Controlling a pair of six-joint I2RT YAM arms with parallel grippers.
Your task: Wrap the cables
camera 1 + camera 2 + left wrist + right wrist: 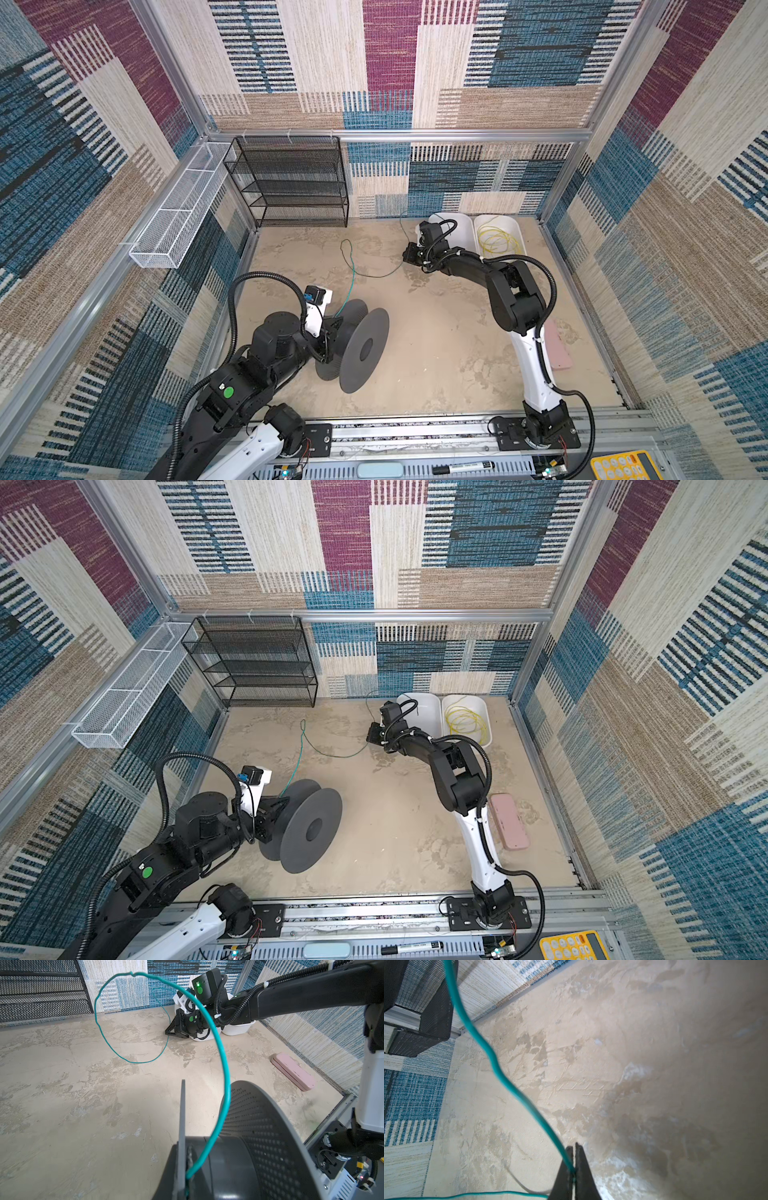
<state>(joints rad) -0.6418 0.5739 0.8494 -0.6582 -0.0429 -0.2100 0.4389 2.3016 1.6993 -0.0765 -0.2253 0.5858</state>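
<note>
Right jaws pinching teal cable (517,1094), left jaws pressed together at spool (365,351), cable arcing between them.

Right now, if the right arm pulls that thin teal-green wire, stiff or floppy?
Likely springy, not limp: the thin teal-green wire holds open loops between the dark grey plastic spool and the right end effector. Probably light, being so thin. May slip: shut jaws pinch a smooth strand.
</note>
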